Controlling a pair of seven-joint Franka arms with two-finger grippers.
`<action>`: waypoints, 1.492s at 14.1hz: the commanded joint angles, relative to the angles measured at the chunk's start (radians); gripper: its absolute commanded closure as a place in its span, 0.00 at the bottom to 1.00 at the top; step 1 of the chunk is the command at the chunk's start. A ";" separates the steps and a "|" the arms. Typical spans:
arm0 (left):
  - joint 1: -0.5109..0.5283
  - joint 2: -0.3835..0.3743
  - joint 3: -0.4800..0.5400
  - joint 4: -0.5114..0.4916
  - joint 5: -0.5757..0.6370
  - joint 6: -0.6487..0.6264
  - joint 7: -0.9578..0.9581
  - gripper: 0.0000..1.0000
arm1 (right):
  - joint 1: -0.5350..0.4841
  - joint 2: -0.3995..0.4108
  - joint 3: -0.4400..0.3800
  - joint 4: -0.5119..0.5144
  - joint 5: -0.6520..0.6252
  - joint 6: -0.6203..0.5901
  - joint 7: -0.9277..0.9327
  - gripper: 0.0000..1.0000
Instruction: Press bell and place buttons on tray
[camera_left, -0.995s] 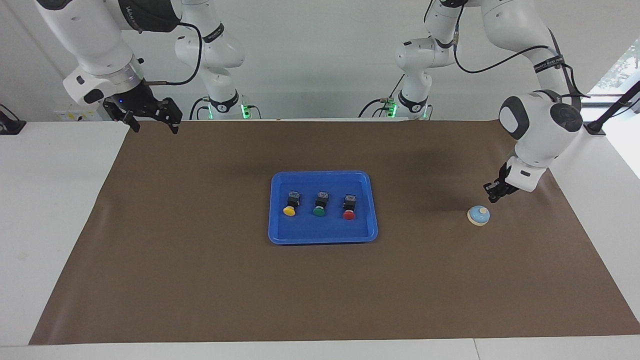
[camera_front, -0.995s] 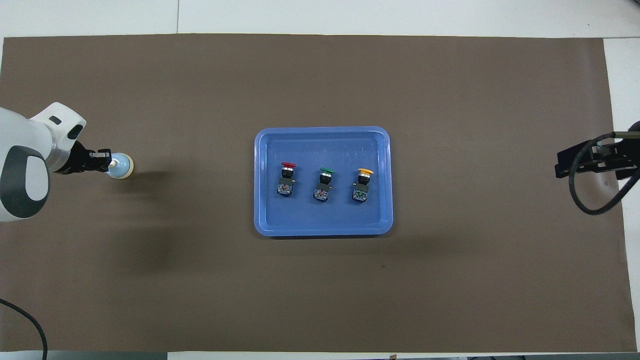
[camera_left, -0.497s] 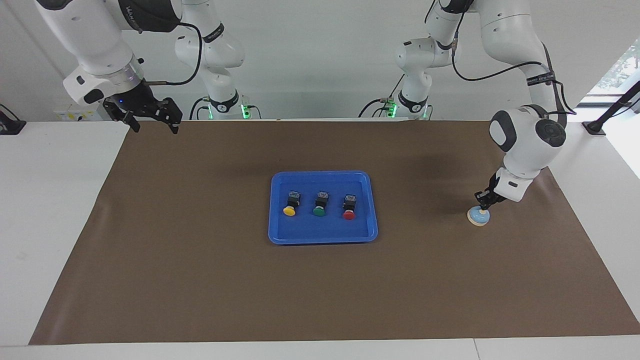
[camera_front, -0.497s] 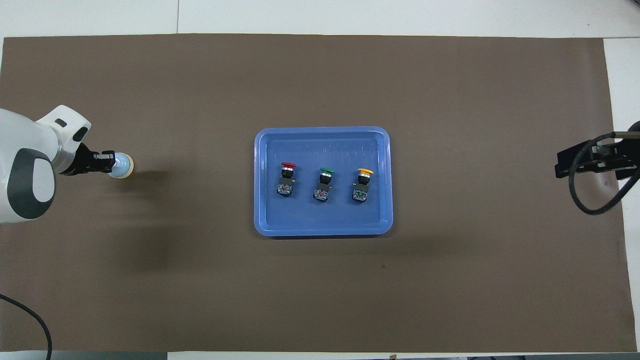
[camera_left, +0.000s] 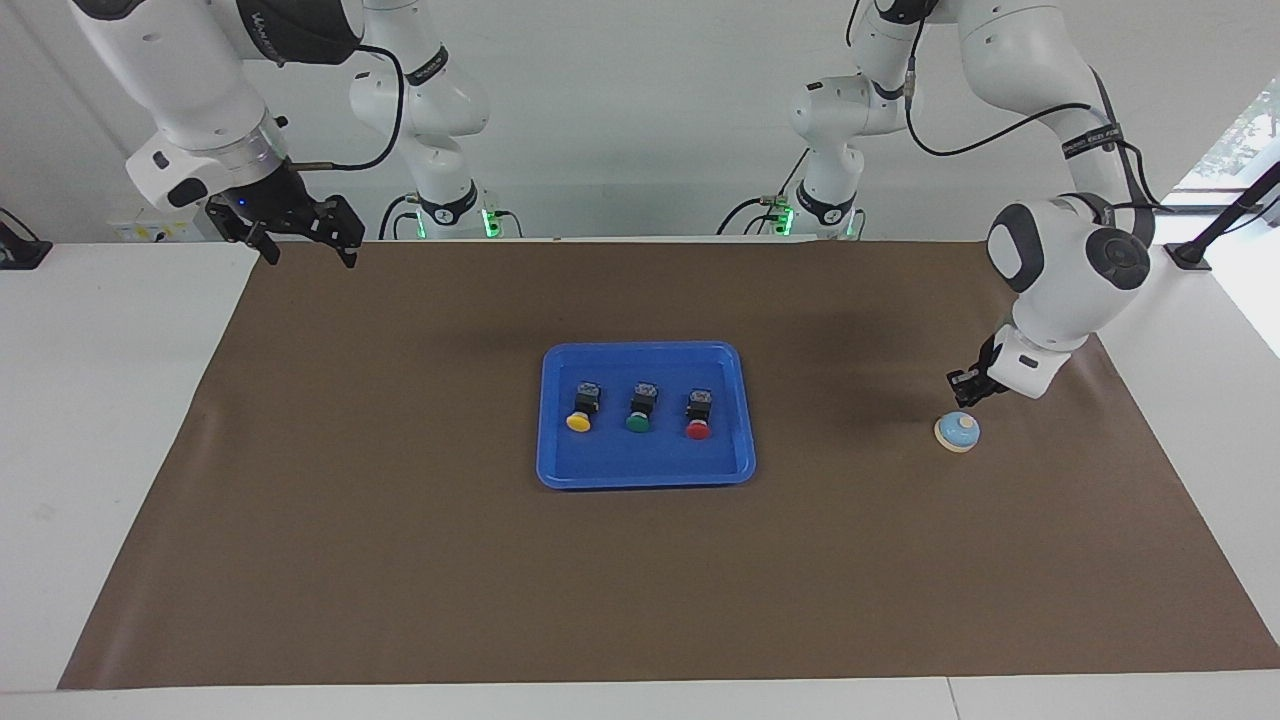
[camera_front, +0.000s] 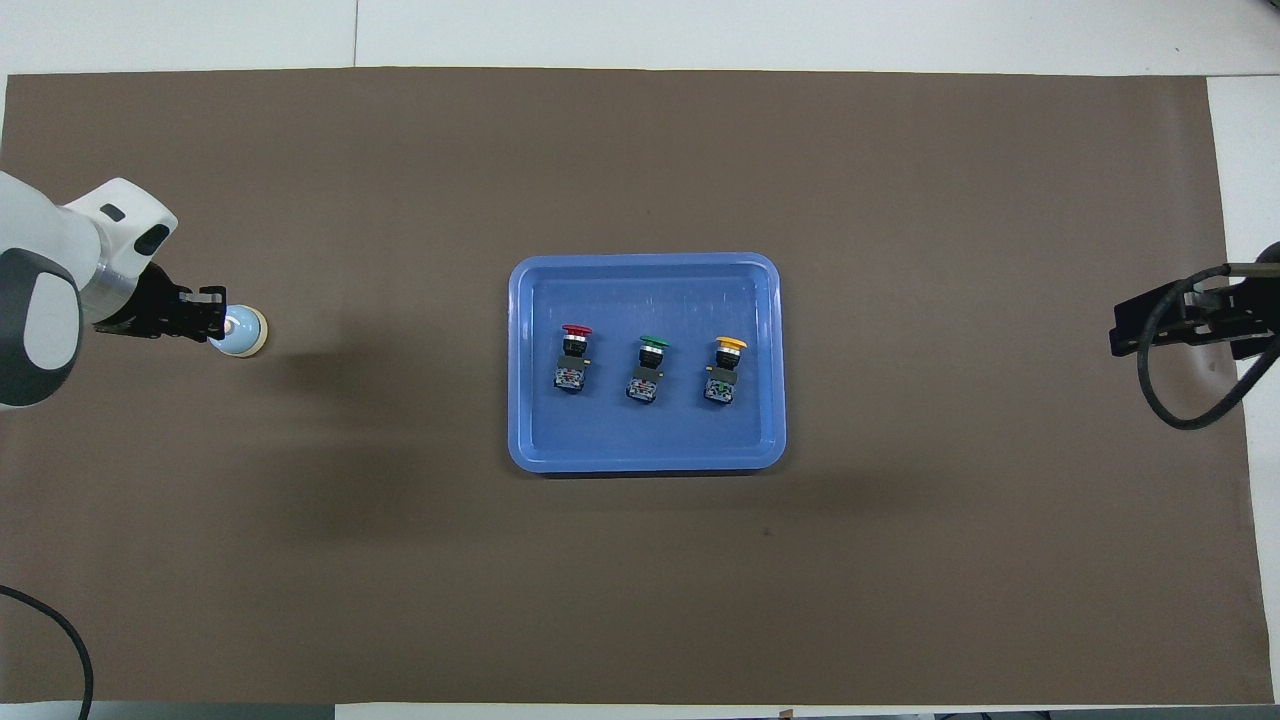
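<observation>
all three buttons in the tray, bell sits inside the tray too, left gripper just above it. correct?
Not quite. The bell is not in the tray; it sits on the brown mat toward the left arm's end of the table, well apart from it, as the facing view shows. The rest holds: the red, green and yellow buttons lie in the tray, and the left gripper hangs just above the bell.
</observation>
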 joint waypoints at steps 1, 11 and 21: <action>-0.045 -0.072 0.009 0.070 0.011 -0.182 -0.043 0.01 | -0.014 -0.014 0.009 -0.017 -0.001 0.006 -0.019 0.00; -0.073 -0.247 0.008 0.047 0.008 -0.381 -0.042 0.00 | -0.014 -0.014 0.009 -0.017 -0.001 0.006 -0.019 0.00; -0.060 -0.235 0.008 0.097 0.009 -0.357 -0.033 0.00 | -0.014 -0.014 0.009 -0.017 -0.001 0.006 -0.019 0.00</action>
